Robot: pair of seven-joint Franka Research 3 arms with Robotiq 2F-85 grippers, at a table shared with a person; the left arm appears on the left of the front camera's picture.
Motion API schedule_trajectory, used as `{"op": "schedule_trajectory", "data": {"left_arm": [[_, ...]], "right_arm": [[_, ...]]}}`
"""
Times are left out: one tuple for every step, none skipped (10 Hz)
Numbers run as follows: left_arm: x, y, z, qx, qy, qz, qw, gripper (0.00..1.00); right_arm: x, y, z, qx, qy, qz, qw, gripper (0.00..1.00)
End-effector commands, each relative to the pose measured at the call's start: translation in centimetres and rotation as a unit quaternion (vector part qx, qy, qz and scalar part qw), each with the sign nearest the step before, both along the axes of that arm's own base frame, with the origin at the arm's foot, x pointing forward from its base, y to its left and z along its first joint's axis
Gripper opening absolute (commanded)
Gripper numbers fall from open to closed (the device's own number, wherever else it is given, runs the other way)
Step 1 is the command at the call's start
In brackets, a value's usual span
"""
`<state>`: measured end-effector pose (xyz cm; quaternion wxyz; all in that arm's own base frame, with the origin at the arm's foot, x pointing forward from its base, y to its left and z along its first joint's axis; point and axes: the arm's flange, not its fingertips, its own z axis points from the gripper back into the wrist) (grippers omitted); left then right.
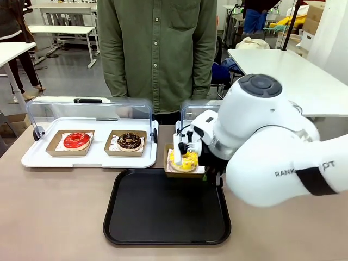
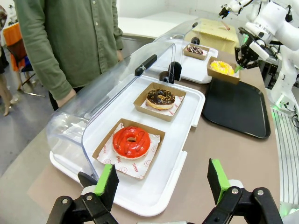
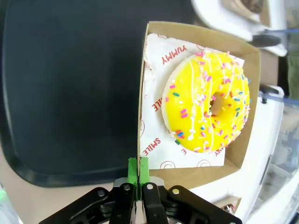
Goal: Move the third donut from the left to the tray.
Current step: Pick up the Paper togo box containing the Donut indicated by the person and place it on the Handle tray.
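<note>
Mid-transfer at centre frame, the right gripper [image 3: 138, 179] pinches the wall of the cardboard tray under the yellow donut [image 1: 184, 160], held at the black tray's [image 1: 163, 239] far rim; next, carry it inward, lower and release, while the left gripper [image 2: 162, 183] waits spread.

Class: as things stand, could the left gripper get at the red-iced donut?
Probably yes: the left gripper is open, facing the red-iced donut, the clear lid is raised, and nothing stands between.
</note>
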<state>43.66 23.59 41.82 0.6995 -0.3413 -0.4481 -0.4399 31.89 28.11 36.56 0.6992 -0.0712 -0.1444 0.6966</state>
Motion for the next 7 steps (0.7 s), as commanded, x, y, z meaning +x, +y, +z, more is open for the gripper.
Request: {"op": "schedule_trajectory", "data": {"left_arm": [[-0.2, -0.1, 0.0, 0.002, -0.007, -0.002, 1.0, 1.0], [-0.2, -0.1, 0.0, 0.002, -0.007, -0.002, 1.0, 1.0], [-0.2, -0.1, 0.0, 0.002, -0.007, -0.002, 1.0, 1.0], [-0.2, -0.1, 0.0, 0.002, -0.007, -0.002, 1.0, 1.0], [-0.2, -0.1, 0.0, 0.002, -0.007, -0.002, 1.0, 1.0], [-0.2, -0.1, 0.0, 0.002, -0.007, -0.002, 1.0, 1.0], [-0.2, -0.1, 0.0, 0.002, -0.007, -0.002, 1.0, 1.0]], "right_arm": [[-4.4, -1.0, -2.7, 0.011, -0.011, -0.002, 1.0, 0.02], [-5.4, -0.4, -3.5, 0.012, -0.01, 0.001, 1.0, 0.02], [-6.2, 0.0, -4.4, 0.017, -0.004, 0.007, 1.0, 0.02], [-7.0, 0.3, -5.1, 0.021, -0.005, 0.014, 1.0, 0.02], [-7.8, 0.5, -5.7, 0.023, -0.011, 0.016, 1.0, 0.02], [-8.2, 0.7, -6.2, 0.02, -0.008, 0.019, 1.0, 0.02], [-8.2, 0.7, -6.7, 0.018, -0.004, 0.016, 1.0, 0.02]]}}
